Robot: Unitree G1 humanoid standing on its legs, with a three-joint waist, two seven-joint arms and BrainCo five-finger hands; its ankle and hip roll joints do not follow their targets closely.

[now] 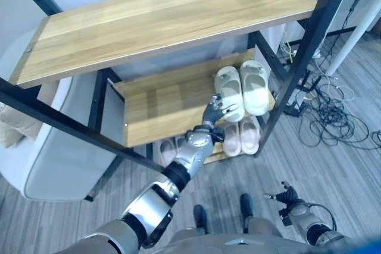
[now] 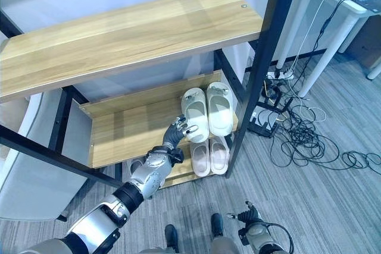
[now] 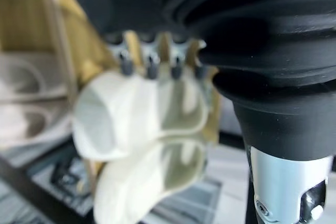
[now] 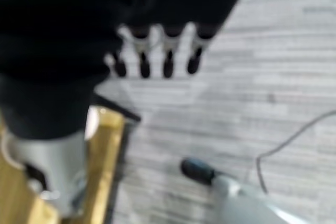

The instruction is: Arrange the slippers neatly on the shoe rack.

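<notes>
A pair of cream slippers stands side by side at the right end of the shoe rack's middle shelf (image 1: 156, 110). My left hand (image 1: 215, 111) reaches in from the front, its straight fingers (image 3: 151, 67) touching the heel of the left cream slipper (image 1: 229, 89); the hand is open. The right cream slipper (image 1: 255, 84) lies close beside it. On the bottom shelf below, a pink pair (image 1: 241, 137) sits at the right and another pale pair (image 1: 169, 150) at the left. My right hand (image 1: 290, 197) hangs low over the floor, open and holding nothing.
The rack's wide top shelf (image 1: 166, 19) overhangs the work, and a black frame post (image 1: 303, 57) stands just right of the slippers. A pale armchair (image 1: 53, 159) is at the left. Cables (image 1: 333, 117) and a white table leg (image 1: 357, 28) lie to the right.
</notes>
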